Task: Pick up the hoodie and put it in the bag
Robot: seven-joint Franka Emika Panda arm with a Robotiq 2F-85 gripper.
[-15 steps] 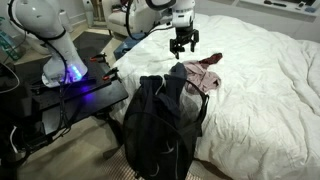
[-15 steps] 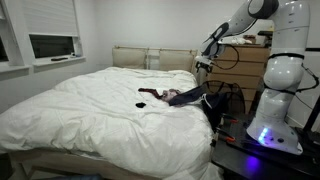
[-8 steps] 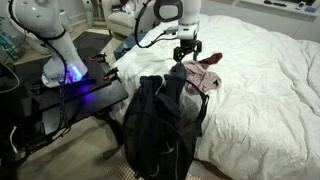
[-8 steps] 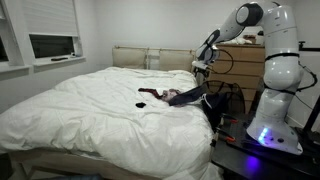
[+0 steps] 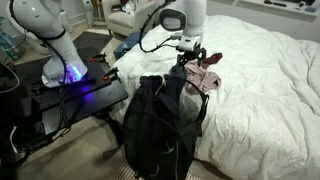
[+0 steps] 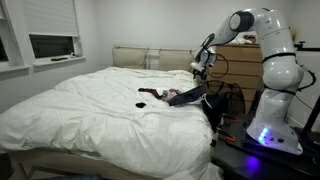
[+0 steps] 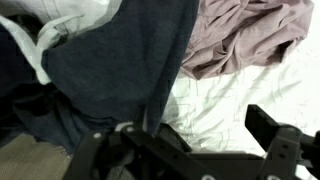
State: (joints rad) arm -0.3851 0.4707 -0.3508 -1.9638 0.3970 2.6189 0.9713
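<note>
Hoodie [image 5: 176, 82] is lying at the near-left edge of the bed [image 5: 262, 72] in an exterior view. Its dark fabric is spilling off the mattress toward the bag [image 5: 158, 130], which is standing on the floor tight against the bed side. Some cloth looks to be hanging over the bag rim already, but it's dark on dark mesh, so I can't tell where one ends and the other starts. Pink-and-white garment [image 5: 207, 76] is sitting just right of the hoodie, touching or overlapping it; I can't separate them from here.

Gripper [image 5: 189, 58] is hovering over that pile, pointing down, jaws standing wide apart with nothing between them. Wrist view is showing the same: fingers [image 7: 276, 135] are framing bare sheet [image 7: 222, 108], with the hoodie filling the left and the pink garment sitting far right.

My read on the why:
- Wrist is pointing mostly down because a top pinch on bunched cloth is the easiest grab.
- Jaws are sitting wide to take in a thick fold.
- Bag is parked against the bed so the carry is short and the drop goes straight into the open rim.

Step in hand: lining up for the descent, pick not yet made.

Risks I'm watching:
- Pinching the pink garment along with the hoodie, so I'd be aiming further left onto dark fabric.
- Sleeves trailing and catching the rim.
- Soft mesh bag tipping if cloth drags across it.
</note>
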